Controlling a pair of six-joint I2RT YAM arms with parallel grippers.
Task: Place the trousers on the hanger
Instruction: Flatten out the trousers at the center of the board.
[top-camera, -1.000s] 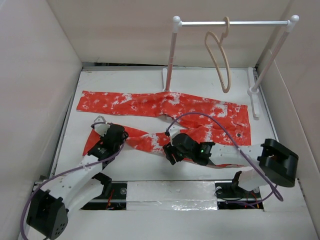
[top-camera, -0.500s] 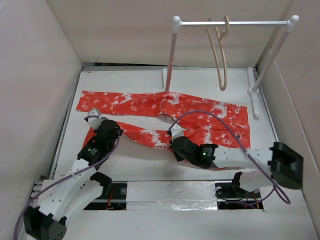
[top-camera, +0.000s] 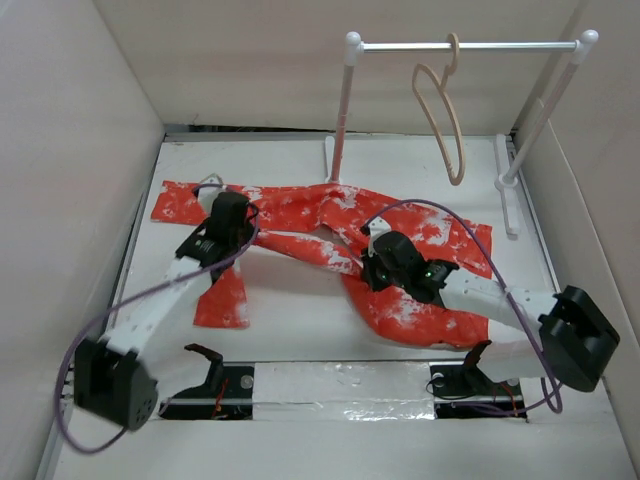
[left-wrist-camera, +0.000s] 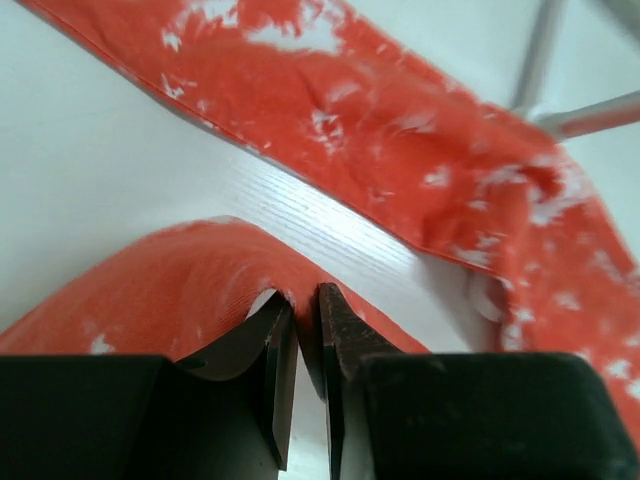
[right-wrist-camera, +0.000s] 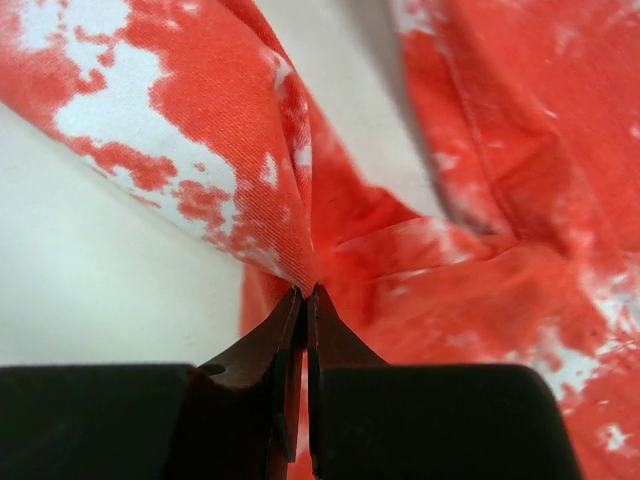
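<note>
- Table (top-camera: 300, 335): trousers (top-camera: 290, 208) lie across it. Far leg flat along the back, near leg folded & bunched mid-table, a flap trailing toward front-left.
- Rack (top-camera: 460, 46) at back right; hanger (top-camera: 455, 178) hooked on its bar, well apart from trousers.
- L gripper (left-wrist-camera: 303, 295): jaws nearly closed, thin gap, pinching a raised fold of near leg.
- R gripper (right-wrist-camera: 305, 292): jaws pressed together on a fabric ridge.

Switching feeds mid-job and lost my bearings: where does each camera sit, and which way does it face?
Top: above and behind the arms' bases, looking down at table, trousers, hanger on rack; both arms show.
Left wrist: along the left gripper, pinching trousers.
Right wrist: along the right gripper, pinching trousers.
All share the trousers.
</note>
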